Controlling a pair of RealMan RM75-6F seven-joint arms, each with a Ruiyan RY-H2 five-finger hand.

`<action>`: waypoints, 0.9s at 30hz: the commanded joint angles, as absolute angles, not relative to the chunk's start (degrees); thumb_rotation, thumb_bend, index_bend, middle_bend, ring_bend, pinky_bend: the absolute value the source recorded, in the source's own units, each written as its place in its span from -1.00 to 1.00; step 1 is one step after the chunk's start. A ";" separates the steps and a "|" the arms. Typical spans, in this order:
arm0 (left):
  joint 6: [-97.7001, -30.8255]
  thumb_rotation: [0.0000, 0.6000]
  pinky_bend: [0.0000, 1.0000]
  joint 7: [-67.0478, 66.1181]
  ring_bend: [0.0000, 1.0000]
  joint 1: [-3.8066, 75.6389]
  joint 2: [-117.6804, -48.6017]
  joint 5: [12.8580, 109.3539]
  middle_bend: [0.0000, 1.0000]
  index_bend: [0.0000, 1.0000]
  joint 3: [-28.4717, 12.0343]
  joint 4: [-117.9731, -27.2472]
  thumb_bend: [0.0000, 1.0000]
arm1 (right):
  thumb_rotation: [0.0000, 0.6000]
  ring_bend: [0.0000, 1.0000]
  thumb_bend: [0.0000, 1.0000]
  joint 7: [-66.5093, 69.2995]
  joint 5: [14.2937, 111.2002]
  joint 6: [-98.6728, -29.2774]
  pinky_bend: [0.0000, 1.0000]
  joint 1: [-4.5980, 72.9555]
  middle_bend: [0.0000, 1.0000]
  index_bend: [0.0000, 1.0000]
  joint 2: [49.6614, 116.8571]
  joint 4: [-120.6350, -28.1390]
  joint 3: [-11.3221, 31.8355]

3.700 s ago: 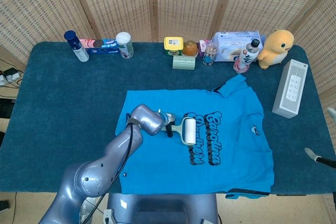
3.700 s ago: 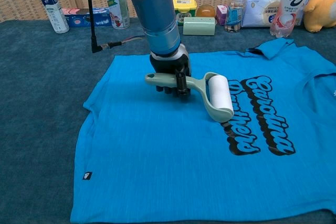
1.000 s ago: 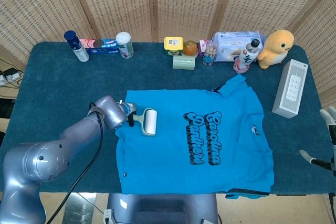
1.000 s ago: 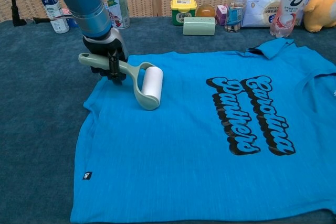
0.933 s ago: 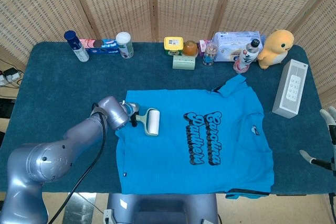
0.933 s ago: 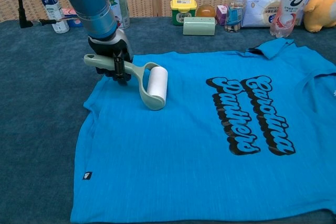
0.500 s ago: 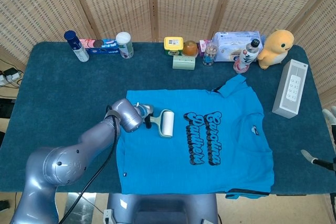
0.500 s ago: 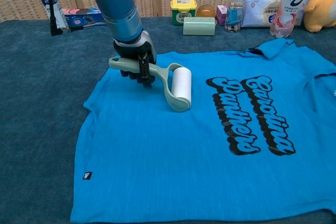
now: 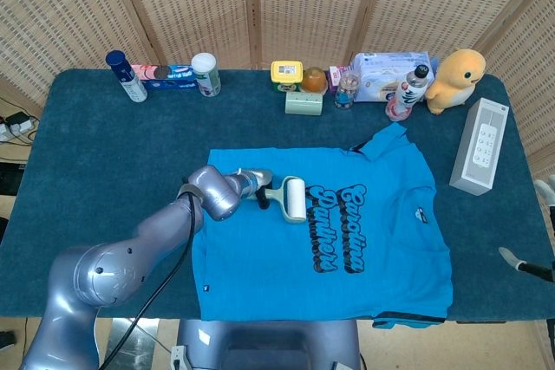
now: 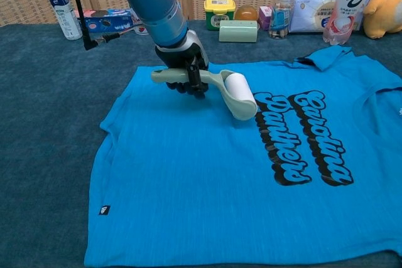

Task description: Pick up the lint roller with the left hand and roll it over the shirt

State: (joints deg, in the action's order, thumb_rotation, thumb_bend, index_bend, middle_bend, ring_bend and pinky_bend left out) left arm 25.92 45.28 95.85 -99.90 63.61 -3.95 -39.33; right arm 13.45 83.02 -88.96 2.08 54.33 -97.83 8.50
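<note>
Nearest the robot, the blue T-shirt (image 10: 207, 180) lies flat and face up on the dark blue tablecloth (image 9: 104, 153), its black lettering (image 10: 308, 136) toward the robot's right and a small tag near the lower left hem. The near half of the cloth is smooth, with nothing lying on it.

Further in, on the upper left part of the shirt, the left hand (image 10: 183, 64) is clamped around the pale green handle of the lint roller (image 10: 220, 89), fingers wrapped under it. The white roll is tilted up, just off the fabric, at the left edge of the lettering, overlapping the first letters in the chest view. The handle points back toward the shirt's hem.

The step in hand is, by my judgement, the rolling itself: the pick-up is done and the roll is lifted just off the cloth between strokes. The next move calls for laying the roller down on the shirt, without dragging the fabric into folds; the unrolled right side and lower half would want later passes.

At the far right table edge, only a sliver of the right hand (image 9: 546, 192) shows, well away from the shirt; whether its fingers are apart or together cannot be told.

Along the back edge stand bottles, a tissue pack (image 9: 386, 71), a yellow plush duck (image 9: 457, 78) and a white box (image 9: 479, 146).
</note>
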 commanded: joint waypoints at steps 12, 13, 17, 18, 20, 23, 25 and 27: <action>16.79 1.00 -0.56 49.36 -1.00 94.38 -90.89 70.48 -1.00 -1.00 6.87 -49.89 -0.46 | 1.00 -1.00 -1.00 12.31 84.11 -88.87 -1.00 2.21 -1.00 -0.89 54.60 -98.34 7.91; 15.13 1.00 -0.59 49.90 -1.00 94.09 -90.27 70.89 -1.00 -1.00 7.56 -50.69 -0.48 | 1.00 -1.00 -1.00 12.23 84.15 -88.86 -1.00 2.22 -1.00 -0.89 54.61 -98.39 7.88; 7.11 1.00 -0.64 52.92 -1.00 93.37 -85.71 71.68 -1.00 -1.00 11.56 -55.74 -0.52 | 1.00 -1.00 -1.00 11.94 84.48 -88.67 -1.00 2.30 -1.00 -0.89 54.62 -98.63 7.64; 4.74 1.00 -0.64 53.25 -1.00 93.22 -83.84 71.38 -1.00 -1.00 12.54 -57.97 -0.52 | 1.00 -1.00 -1.00 11.82 84.55 -88.63 -1.00 2.32 -1.00 -0.89 54.62 -98.70 7.58; 1.24 1.00 -0.65 53.02 -1.00 93.12 -80.94 70.60 -1.00 -1.00 14.14 -61.22 -0.52 | 1.00 -1.00 -1.00 11.77 84.74 -88.57 -1.00 2.31 -1.00 -0.89 54.51 -98.88 7.44; -4.80 1.00 -0.65 50.70 -1.00 93.00 -76.09 67.88 -1.00 -1.00 17.35 -66.70 -0.52 | 1.00 -1.00 -1.00 11.59 85.16 -88.50 -1.00 2.31 -1.00 -0.89 54.40 -99.05 7.17; -9.87 1.00 -0.66 46.90 -1.00 92.85 -72.80 64.82 -1.00 -1.00 20.42 -70.72 -0.52 | 1.00 -1.00 -1.00 11.51 85.42 -88.56 -1.00 2.28 -1.00 -0.89 54.37 -99.13 7.02; -16.78 1.00 -0.67 41.03 -1.00 92.13 -69.42 59.95 -1.00 -1.00 23.99 -75.70 -0.52 | 1.00 -1.00 -1.00 11.38 85.63 -88.79 -1.00 2.22 -1.00 -0.89 54.38 -99.21 6.98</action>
